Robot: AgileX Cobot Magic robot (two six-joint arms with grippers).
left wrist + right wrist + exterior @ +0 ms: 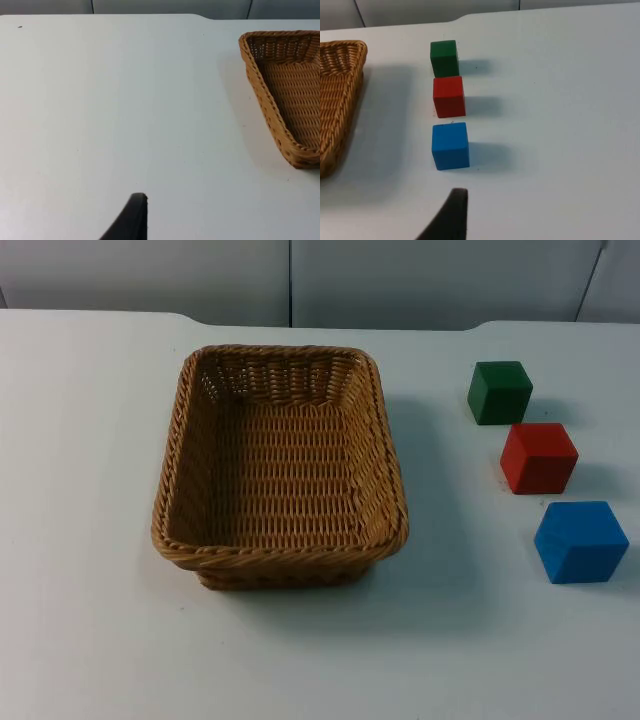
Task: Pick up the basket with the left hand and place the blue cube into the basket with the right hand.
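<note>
An empty tan wicker basket (172,460) rests on the white table, a little left of centre. To its right lies a blue cube (580,542), the nearest of three cubes in a row. My left gripper (131,220) hovers over bare table to the left of the basket (260,85), well apart from it. My right gripper (451,215) hangs a short way from the blue cube (450,146), not touching it, with the basket's edge (340,90) off to one side.
A red cube (538,457) and a green cube (499,392) lie in line behind the blue one, towards the grey partition wall (300,280). Bare table (80,620) surrounds the basket on the left and front.
</note>
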